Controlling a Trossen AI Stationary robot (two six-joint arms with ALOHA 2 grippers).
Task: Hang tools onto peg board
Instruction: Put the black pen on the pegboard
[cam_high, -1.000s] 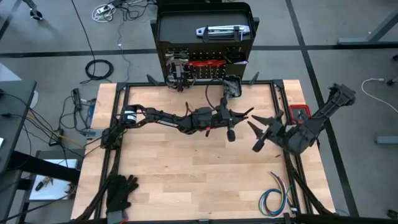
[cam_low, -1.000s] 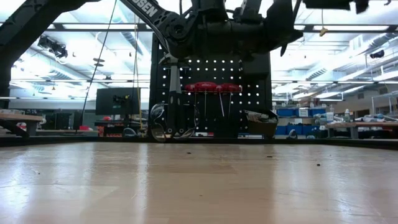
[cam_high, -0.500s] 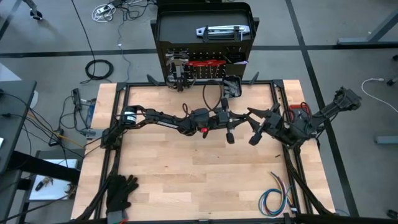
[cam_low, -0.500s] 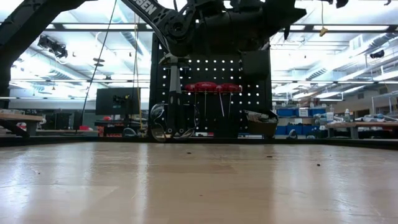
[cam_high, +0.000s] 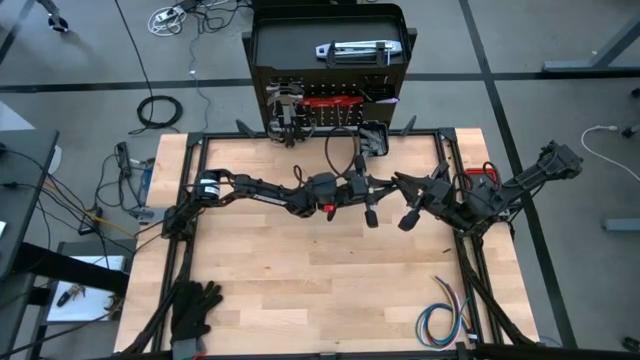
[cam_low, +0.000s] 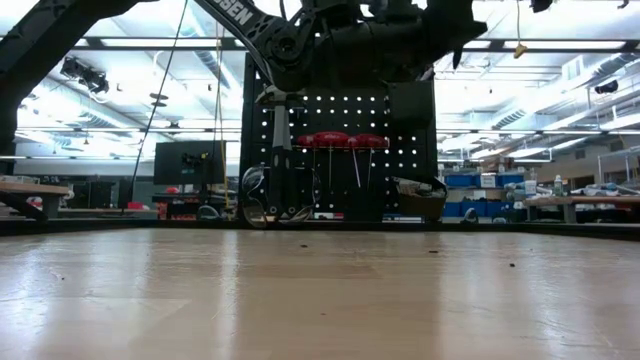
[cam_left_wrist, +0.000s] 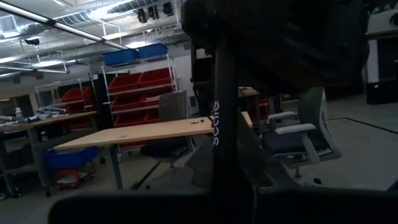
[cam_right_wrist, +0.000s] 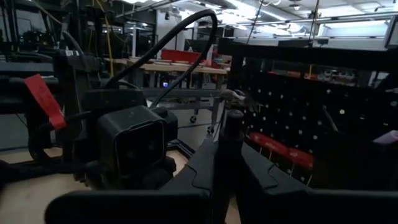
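Mid tabletop (cam_high: 300, 290), both arms meet above bare wood. L tool (cam_high: 365, 192) is nearly closed with no hammer seen in it, its fingertips meeting those of R tool. A dark shaft runs straight up past its fingers in the left wrist view. R tool (cam_high: 407, 218) is just right of L tool, fingers drawn nearly together, and looks to touch L tool's fingertips. Peg board (cam_high: 380, 70) stands upright at the far edge, behind the arms. Red-handled tools (cam_high: 330, 101) already hang on it, and a silver bar tool (cam_high: 352, 49) lies on its top. Small black bin (cam_high: 373, 138) sits at its foot, right of centre. Risks, as judged: the two wrists are v. close, so any swing of L arm toward the board could clip R tool. If this is a hand-over, R would need to reopen first, and a closed tool nudging the handle could lever it loose and drop it on the wood. A head-heavy hammer may twist in a narrow pinch. At the board, the hung red tools and hooks crowd the middle, so a hook could be missed or neighbours knocked off. Room: near half of the tabletop is open. Black gloves (cam_high: 195, 305) sit at the near left corner and a wire bundle (cam_high: 445, 320) at the near right, both well apart from the arms. Frame rails run along the L and R edges.
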